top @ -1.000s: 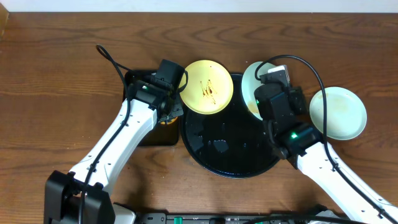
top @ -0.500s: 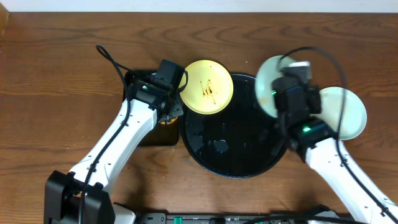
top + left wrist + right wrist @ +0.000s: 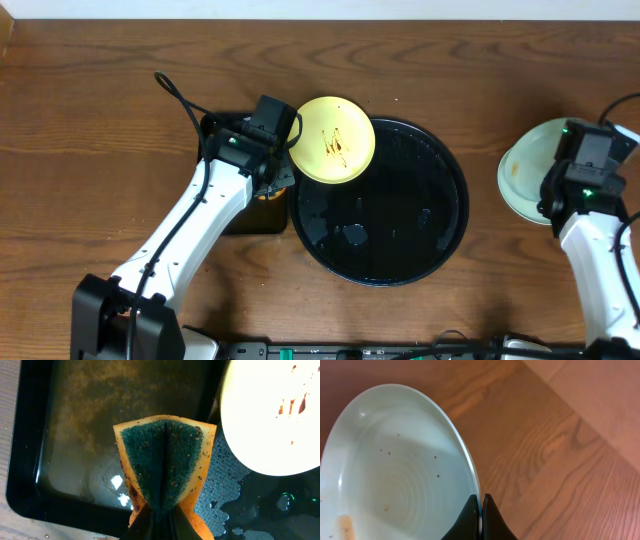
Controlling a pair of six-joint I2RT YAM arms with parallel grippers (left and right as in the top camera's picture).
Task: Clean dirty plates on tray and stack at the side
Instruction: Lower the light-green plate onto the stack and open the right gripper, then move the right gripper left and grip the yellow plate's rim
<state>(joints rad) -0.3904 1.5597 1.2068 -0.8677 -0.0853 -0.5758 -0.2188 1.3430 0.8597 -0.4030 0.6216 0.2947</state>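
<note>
Light blue plate point(image 3: 395, 470) pinched at its rim by right gripper point(image 3: 481, 506), jaws clenched thin on the edge. Bowl of the plate spread up and to the left of the fingertips in the wrist view. A few dark specks inside, and a small brown smear low at the far side from the claw. Bare wood table point(image 3: 550, 460) on the other side of the fingers. From overhead, same plate to the side of the claw facing the round tray point(image 3: 440, 240), well apart from it. Lifted or resting on the table: cannot tell.

Yellow plate point(image 3: 272, 415) up and to the right of left gripper point(image 3: 160, 515), near but not touching. Brown sauce streaks on its face. From overhead, lying across the round tray's far-left rim, partly over the edge.

Left gripper clenched on sponge point(image 3: 165, 460), green scrub face folded into a crease between the jaws, orange backing at the edges. Rectangular tray point(image 3: 60, 435) beneath and to the left of the claw, with shallow water in it. Wet glossy floor of the round tray low to the right of the claw.
</note>
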